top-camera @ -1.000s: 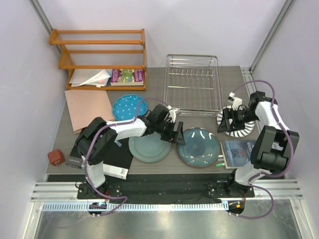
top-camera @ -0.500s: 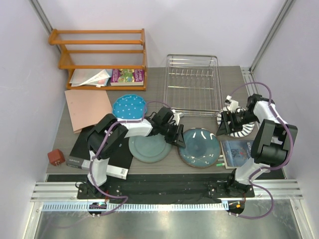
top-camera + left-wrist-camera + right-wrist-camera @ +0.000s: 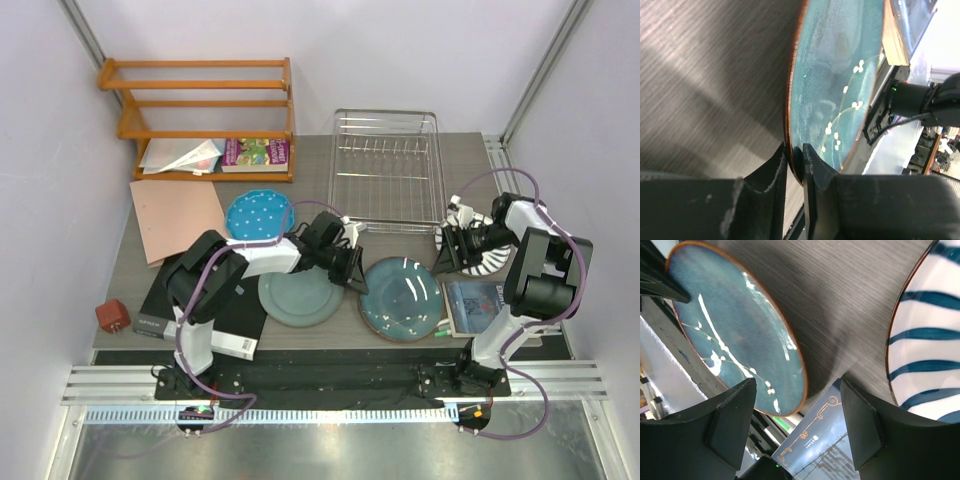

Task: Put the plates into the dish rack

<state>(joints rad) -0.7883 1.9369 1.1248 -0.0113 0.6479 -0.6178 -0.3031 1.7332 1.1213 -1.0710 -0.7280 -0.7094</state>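
Observation:
The dark teal plate (image 3: 402, 298) with a brown rim lies flat at the front of the table. My left gripper (image 3: 353, 273) is shut on its left rim; in the left wrist view the two black jaws (image 3: 794, 160) pinch the edge of the teal plate (image 3: 840, 75). To its left sit the grey-green plate (image 3: 298, 298) and the blue dotted plate (image 3: 258, 215). My right gripper (image 3: 447, 246) stands open just left of the striped plate (image 3: 478, 252), holding nothing. In the right wrist view, the striped plate (image 3: 932, 340) sits at the right. The wire dish rack (image 3: 387, 170) holds no plates.
An orange wooden shelf (image 3: 200, 105) stands at the back left with books (image 3: 255, 152) under it. A pink sheet (image 3: 178, 215) and a black box (image 3: 215, 322) lie at the left, a small red-brown block (image 3: 112, 315) at the front left. A blue book (image 3: 480, 303) lies beside the teal plate.
My left gripper has lowered to the teal plate's left rim and closed on it. The right gripper has shifted slightly beside the striped plate and stays open.

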